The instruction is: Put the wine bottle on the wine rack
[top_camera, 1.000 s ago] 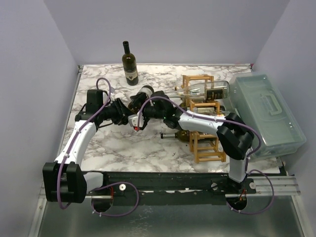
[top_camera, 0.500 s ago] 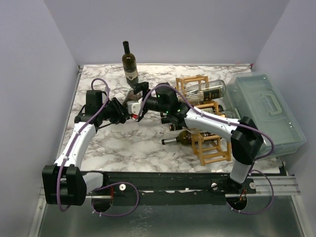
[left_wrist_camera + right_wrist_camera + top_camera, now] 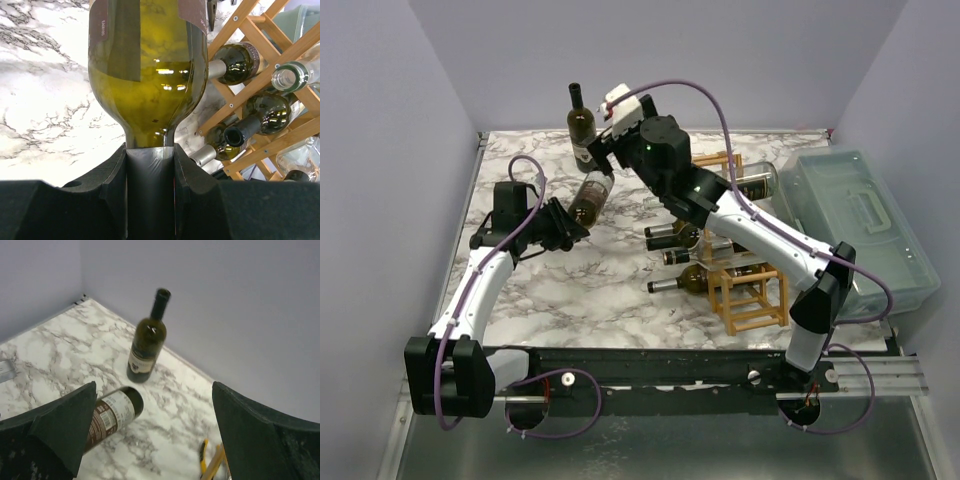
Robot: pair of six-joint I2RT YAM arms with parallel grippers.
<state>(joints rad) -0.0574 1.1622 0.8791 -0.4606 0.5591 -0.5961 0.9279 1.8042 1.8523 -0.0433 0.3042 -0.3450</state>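
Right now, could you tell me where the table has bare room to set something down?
The widest bare marble lies near the front edge, between the left arm and the wine rack. A smaller patch sits in the far-left corner, left of the standing bottle. The right side is crowded: rack, protruding bottle necks and the plastic box.

Right arm point(image 3: 760, 232) spans over wine rack point(image 3: 748, 298) — upright bottle point(image 3: 582, 130) stands far-left.

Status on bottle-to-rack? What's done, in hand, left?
Done: several bottles lie in the wine rack. In hand: left end effector shut on the neck of a wine bottle, apart from the rack. Right end effector open, empty. Left: lay it in a free cell; an upright bottle waits at the back.
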